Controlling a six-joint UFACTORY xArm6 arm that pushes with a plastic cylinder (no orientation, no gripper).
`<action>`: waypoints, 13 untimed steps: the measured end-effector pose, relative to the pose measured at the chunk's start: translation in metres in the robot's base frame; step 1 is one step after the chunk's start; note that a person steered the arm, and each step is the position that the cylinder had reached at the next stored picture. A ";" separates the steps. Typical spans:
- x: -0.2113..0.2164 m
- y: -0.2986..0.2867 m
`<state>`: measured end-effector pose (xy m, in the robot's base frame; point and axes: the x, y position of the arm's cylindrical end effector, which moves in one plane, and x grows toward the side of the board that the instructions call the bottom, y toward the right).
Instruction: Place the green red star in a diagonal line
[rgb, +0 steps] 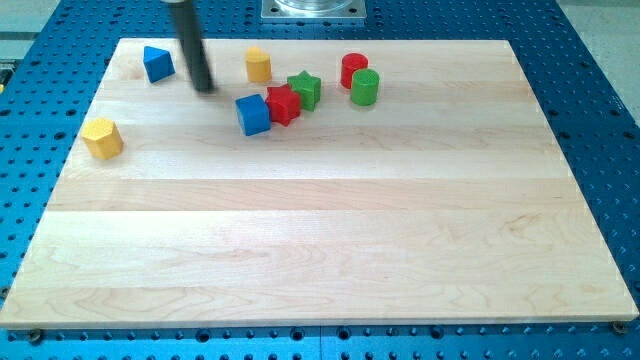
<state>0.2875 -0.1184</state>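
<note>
A red star (283, 104) lies near the view's top centre of the wooden board (320, 240). A green star (305, 89) touches it at its upper right. A blue cube (254, 114) touches the red star's left side. My tip (204, 86) rests on the board to the left of this cluster, about a block's width from the blue cube and apart from all blocks.
A blue block (157, 63) sits at the top left, left of my rod. A yellow block (258, 65) is above the blue cube. A red cylinder (354, 69) and green cylinder (365, 87) stand right of the stars. A yellow block (102, 137) lies at the left edge.
</note>
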 end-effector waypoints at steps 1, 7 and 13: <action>0.000 0.049; 0.011 0.127; 0.082 0.013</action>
<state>0.3698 -0.1052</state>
